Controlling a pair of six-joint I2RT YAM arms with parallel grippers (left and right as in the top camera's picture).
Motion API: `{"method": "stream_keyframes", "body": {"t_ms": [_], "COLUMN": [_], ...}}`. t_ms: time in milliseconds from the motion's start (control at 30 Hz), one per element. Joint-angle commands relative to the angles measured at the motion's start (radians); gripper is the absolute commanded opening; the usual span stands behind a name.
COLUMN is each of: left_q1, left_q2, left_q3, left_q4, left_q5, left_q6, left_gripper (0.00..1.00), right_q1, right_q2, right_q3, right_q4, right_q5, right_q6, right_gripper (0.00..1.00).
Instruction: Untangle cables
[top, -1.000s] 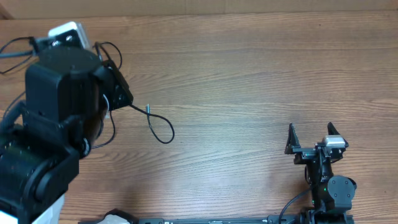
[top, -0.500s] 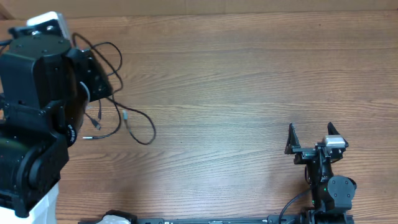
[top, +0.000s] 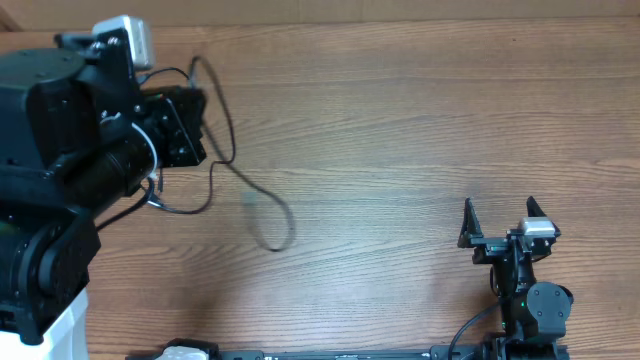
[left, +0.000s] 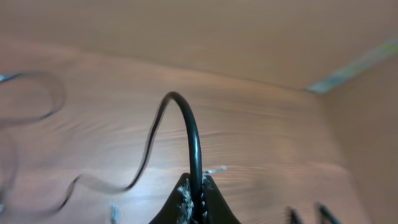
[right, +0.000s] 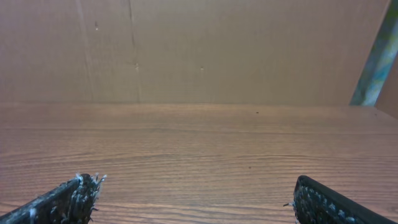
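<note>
Here, left end effector (left: 198, 188) pinches a cable (left: 196, 143); right end effector (right: 196, 186) gapes wide.

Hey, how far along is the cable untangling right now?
Early. Done: nothing looks separated; the cables loop and cross beside the left arm. In hand: the left claw is shut on one cable. Left: pulling the strands apart; the right claw sits open, away from them.
</note>
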Motion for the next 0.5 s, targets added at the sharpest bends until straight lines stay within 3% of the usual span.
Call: {"method": "stream_keyframes", "body": {"t_ms": [0, 267, 400, 467], "left_q1": [0.016, 0.016, 0.023, 0.036], "left_q2": [0.011, 0.107, 0.154, 0.166], "left_q3": [0.014, 0.014, 0.014, 0.014], "left_q4": [0.075, 0.251, 0.178, 0.105], "left_q5": [0.328, 0.586, 0.571, 0.461], "left_q6": [0.092, 0.029, 0.016, 0.011], "left_gripper": [0.04, 0.05, 0.04, 0.04], "right_q1": [-0.001, -0.001, -0.001, -0.001], "right_q2": [-0.009, -0.009, -0.009, -0.009], "right_q3": [-0.01, -0.01, -0.01, -0.01], "right_q4": [0.005, 0.005, 0.005, 0.005], "right_q5": [-0.002, -0.002, -0.002, -0.002], "right_q6": [0.003, 0.003, 0.003, 0.003], "right_gripper": [1.0, 1.0, 1.0, 1.0]}}
